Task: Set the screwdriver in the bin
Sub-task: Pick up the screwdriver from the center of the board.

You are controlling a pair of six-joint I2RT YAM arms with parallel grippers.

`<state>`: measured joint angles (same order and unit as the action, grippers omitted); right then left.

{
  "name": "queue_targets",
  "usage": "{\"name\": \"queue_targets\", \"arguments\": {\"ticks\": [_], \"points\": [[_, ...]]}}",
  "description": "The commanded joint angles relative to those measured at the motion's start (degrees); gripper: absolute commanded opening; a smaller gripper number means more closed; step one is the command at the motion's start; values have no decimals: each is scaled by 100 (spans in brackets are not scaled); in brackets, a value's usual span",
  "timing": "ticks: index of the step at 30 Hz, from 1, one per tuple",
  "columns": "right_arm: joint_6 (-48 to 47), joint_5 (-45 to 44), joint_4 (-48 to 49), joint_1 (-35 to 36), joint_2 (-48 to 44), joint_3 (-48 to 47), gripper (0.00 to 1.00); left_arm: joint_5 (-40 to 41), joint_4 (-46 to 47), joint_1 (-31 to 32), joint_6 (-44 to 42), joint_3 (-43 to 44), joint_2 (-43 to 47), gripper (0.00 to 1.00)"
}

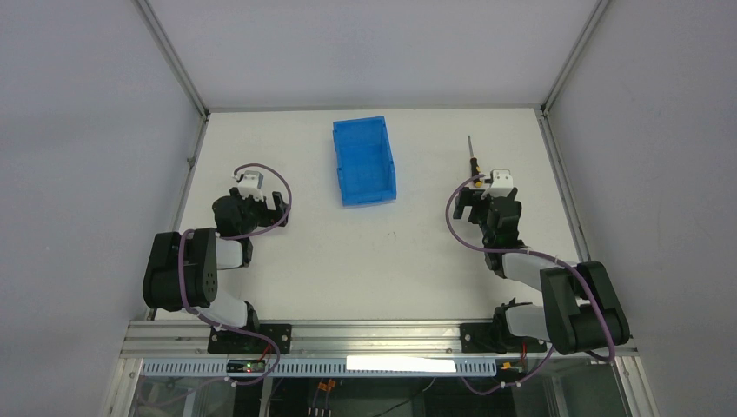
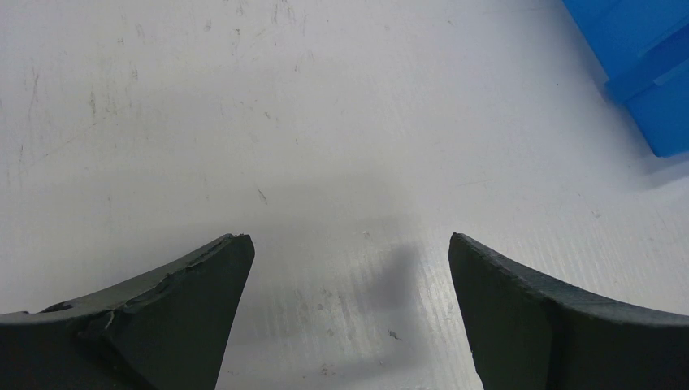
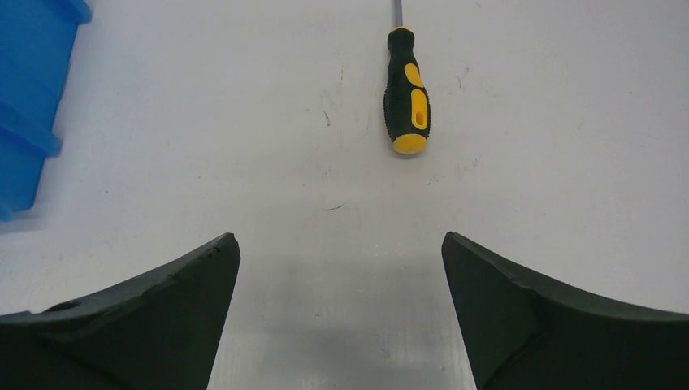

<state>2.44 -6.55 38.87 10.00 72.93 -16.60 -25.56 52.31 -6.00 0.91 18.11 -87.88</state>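
The screwdriver lies flat on the white table at the right, its thin shaft pointing away from the arms. In the right wrist view its black-and-yellow handle lies ahead of my fingers. My right gripper is open and empty, just short of the handle's butt end. The blue bin stands at the table's middle back; a corner shows in the right wrist view and in the left wrist view. My left gripper is open and empty over bare table, left of the bin.
White enclosure walls and metal frame posts border the table on three sides. Purple cables loop off both wrists. The arm bases sit on a rail at the near edge.
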Motion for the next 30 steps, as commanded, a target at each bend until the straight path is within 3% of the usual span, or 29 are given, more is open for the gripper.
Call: {"name": "queue_targets", "arguments": {"ticks": [1,7,13,23,30], "points": [[-64,81,139,-7,7,-185,99,-2,244,11,-20,51,53,99],[-123,298,124,-7,20,-200,99,-1,244,6,-20,52,52,99],[18,-97,-71,-11,9,-318,99,-1,244,2,-20,45,51,99],[-33,33,-2322,-11,-1183,-1728,99,-6,227,9,-29,53,60,99],[155,-259,-4590,-9,-1183,-3818,99,-2,205,3,-26,52,69,99]]}}
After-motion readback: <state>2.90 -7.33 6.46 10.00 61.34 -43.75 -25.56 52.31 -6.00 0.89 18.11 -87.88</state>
